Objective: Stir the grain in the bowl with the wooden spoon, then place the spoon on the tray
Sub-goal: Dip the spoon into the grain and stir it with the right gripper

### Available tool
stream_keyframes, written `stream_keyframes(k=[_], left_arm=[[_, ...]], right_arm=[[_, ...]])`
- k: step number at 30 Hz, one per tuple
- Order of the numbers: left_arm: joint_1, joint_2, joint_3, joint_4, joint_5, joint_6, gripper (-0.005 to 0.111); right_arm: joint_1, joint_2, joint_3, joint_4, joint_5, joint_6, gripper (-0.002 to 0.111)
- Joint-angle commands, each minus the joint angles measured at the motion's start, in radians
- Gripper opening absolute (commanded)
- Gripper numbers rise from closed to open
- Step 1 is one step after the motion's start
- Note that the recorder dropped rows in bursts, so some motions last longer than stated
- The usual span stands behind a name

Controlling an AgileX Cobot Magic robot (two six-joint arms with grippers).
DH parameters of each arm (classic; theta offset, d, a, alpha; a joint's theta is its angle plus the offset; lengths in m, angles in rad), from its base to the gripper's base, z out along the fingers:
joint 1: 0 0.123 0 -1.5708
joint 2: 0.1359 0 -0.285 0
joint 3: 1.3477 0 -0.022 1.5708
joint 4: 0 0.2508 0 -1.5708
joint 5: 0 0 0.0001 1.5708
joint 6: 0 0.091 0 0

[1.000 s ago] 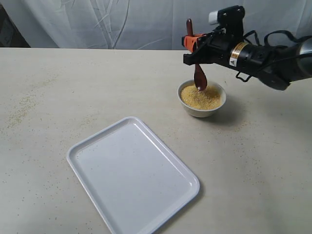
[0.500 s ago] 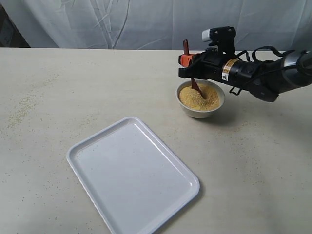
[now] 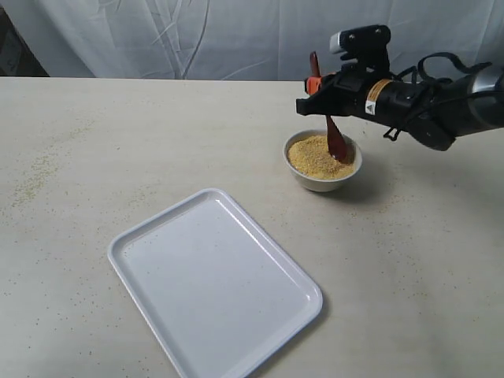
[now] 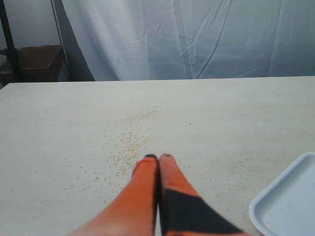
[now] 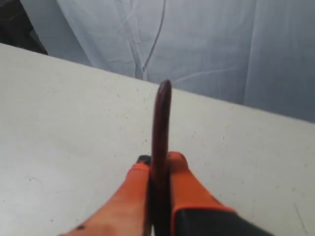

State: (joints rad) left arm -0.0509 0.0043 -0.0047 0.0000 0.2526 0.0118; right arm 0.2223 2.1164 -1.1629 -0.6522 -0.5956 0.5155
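**Spoon standing head-down in the bowl, tray lying off to the left**

The right fingers (image 3: 313,82) are pinching the handle of the wooden spoon (image 3: 331,126) partway up, and its tip is poking out above them. The right wrist view is showing that handle clamped between the two orange pads.

The spoon's long axis is running close to upright. In the exterior view the head is sitting low at the right side of the bowl (image 3: 321,183) and the tip is leaning off to the left. The head is touching the grain (image 3: 309,156), though from here I can't quite tell how deep it is digging.

The tray (image 3: 126,246) is lying flat on the surface (image 3: 102,134), near the bowl but apart from it, down and left in that view. So I'd say the set-down is going to need a swing that way and the spoon tipped from upright to flat.

The left fingers (image 4: 145,169) are pressed together, gripping nothing. They are showing only in their own wrist view, so the right arm is plainly the nearer one.
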Motion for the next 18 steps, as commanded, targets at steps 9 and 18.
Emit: stream_keyframes(k=[9, 18], left_arm=[[-0.002, -0.004, 0.005, 0.0, -0.014, -0.001, 0.0], [-0.002, -0.004, 0.005, 0.0, -0.014, -0.001, 0.0]], right_arm=[[0.021, -0.058, 0.0, -0.005, -0.081, 0.097, 0.005], [0.091, -0.026, 0.0, 0.003, -0.082, 0.095, 0.005]])
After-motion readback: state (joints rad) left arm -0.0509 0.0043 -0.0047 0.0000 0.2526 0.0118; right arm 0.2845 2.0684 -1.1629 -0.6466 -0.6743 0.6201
